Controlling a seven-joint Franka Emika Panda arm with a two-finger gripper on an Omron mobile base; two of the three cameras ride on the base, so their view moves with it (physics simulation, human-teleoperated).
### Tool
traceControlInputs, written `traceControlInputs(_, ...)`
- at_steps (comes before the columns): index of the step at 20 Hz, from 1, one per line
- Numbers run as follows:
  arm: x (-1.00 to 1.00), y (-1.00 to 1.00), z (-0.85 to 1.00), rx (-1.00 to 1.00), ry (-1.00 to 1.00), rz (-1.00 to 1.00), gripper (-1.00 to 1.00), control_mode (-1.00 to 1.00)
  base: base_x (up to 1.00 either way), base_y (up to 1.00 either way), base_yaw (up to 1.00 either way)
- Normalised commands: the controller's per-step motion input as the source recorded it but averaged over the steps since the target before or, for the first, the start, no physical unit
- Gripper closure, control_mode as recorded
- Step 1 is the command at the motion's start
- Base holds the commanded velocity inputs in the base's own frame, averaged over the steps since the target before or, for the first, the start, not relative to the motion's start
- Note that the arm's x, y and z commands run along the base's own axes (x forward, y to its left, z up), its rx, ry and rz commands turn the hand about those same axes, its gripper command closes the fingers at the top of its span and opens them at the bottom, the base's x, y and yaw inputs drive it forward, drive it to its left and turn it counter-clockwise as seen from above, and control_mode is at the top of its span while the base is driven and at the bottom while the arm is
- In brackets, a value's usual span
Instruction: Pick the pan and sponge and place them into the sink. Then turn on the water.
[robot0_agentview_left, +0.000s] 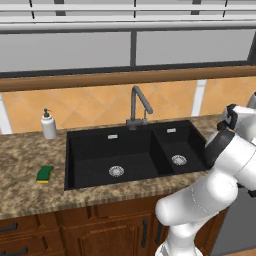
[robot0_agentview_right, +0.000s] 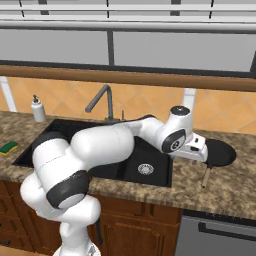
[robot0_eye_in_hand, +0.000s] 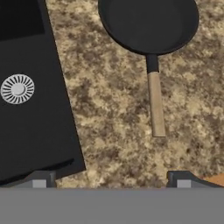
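Two things waited for the sink (robot0_agentview_left: 85, 150), and neither was in it. The pan (robot0_eye_in_hand: 148, 22) lay flat on the desk (robot0_eye_in_hand: 113, 113) just beside the sink's narrow basin, toward the desk's right end, its handle pointing to the front edge, likely an easy line for a grasp. The claw (robot0_eye_in_hand: 111, 177) hovered above that handle with its jaws spread wide and nothing between them. The pan was round, shallow and matte black; its handle looked pale and wooden past a dark neck. The sponge (robot0_agentview_left: 44, 173), green over yellow, sat near the desk's front edge left of the wide basin. The desk was speckled brown stone. The faucet (robot0_agentview_left: 138, 106), grey and angular, ran dry.
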Motion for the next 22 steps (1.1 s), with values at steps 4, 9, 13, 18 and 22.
traceControlInputs(4,0.04,-0.53,-0.22,0.00,0.00,0.00,-1.00,-1.00,0.00,0.00,0.00)
traceControlInputs(9,0.07,-0.42,-0.24,0.00,0.00,0.00,-1.00,-1.00,0.00,0.00,0.00)
traceControlInputs(13,0.13,-0.30,-0.26,0.00,0.00,0.00,-1.00,-1.00,0.00,0.00,0.00)
traceControlInputs(18,0.11,-0.25,-0.28,0.00,0.00,0.00,-1.00,-1.00,0.00,0.00,0.00)
traceControlInputs(22,0.28,0.00,-0.13,0.00,0.00,0.00,-1.00,-1.00,0.00,0.00,0.00)
